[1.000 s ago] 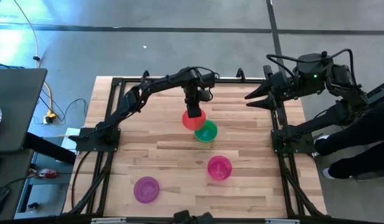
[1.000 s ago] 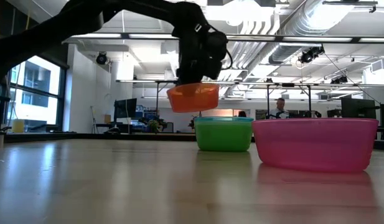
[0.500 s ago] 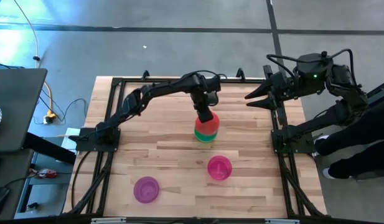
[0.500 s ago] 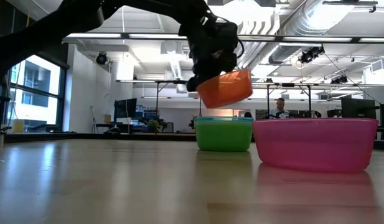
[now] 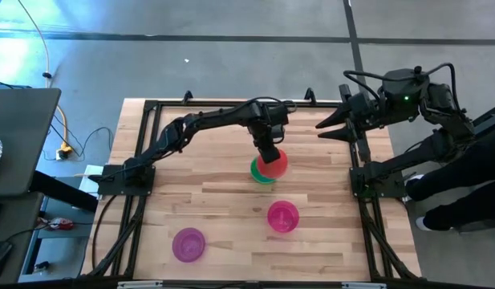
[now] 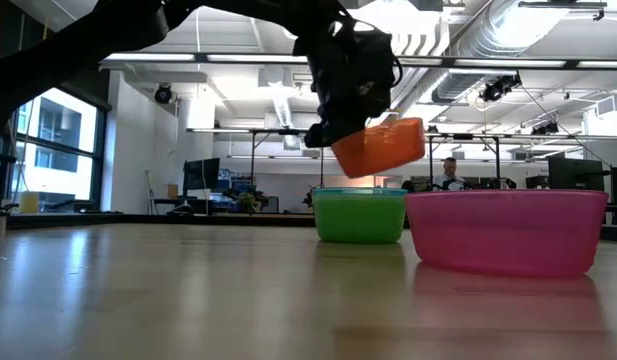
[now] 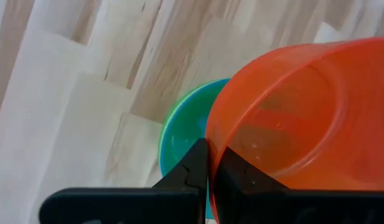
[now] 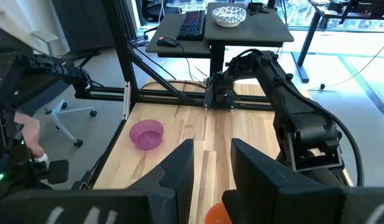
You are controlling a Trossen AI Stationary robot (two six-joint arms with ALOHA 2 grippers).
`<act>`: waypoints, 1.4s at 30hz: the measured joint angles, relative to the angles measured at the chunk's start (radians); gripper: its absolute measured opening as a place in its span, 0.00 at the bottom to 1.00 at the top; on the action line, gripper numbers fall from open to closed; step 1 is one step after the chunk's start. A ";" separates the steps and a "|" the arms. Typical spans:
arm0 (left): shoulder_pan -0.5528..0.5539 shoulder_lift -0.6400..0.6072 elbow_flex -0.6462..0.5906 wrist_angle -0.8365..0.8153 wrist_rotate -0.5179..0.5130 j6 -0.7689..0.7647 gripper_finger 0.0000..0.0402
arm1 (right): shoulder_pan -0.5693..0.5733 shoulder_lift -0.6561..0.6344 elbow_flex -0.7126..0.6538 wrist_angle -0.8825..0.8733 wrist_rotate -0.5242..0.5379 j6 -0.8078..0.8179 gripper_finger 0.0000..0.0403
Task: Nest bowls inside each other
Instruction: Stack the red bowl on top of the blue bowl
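My left gripper (image 5: 267, 152) is shut on a red bowl (image 5: 274, 163), carried tilted just above a green bowl (image 5: 260, 173) that stands on the table with a teal bowl (image 7: 179, 140) nested in it. A magenta-pink bowl (image 5: 283, 217) and a purple bowl (image 5: 188, 244) stand apart on their bases nearer the near edge. No yellow bowl shows. My right gripper (image 5: 321, 128) waits open above the table's far right corner. My left gripper pinches the red bowl's rim (image 7: 208, 163), one finger (image 7: 235, 177) inside the bowl and the other outside, coming from above. The bowl is lifted clear and hangs tilted, its base (image 6: 380, 150) over the green bowl (image 6: 359, 217).
The magenta-pink bowl (image 6: 505, 232) stands close to the nested pair, toward the near edge. Bare wood lies left of the nested pair. A black frame (image 5: 151, 104) borders the table. A person's dark legs (image 5: 464, 193) show beyond the right edge.
My left gripper has carried the red bowl toward the table's right and slightly nearer, from beside the green bowl to over it. The red bowl has tipped from nearly level to a clear slant. The other bowls have stayed put.
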 joint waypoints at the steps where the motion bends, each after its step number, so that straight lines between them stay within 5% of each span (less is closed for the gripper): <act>1: -0.004 0.003 0.000 -0.005 -0.001 0.000 0.00 | 0.000 0.000 0.000 0.000 0.000 0.000 0.25; 16: -0.017 0.053 0.001 -0.059 -0.103 0.015 0.00 | 0.000 0.001 0.000 -0.009 -0.003 0.001 0.25; 42: -0.038 0.047 -0.092 -0.098 -0.106 0.060 0.00 | 0.000 0.001 0.000 -0.009 -0.001 0.000 0.25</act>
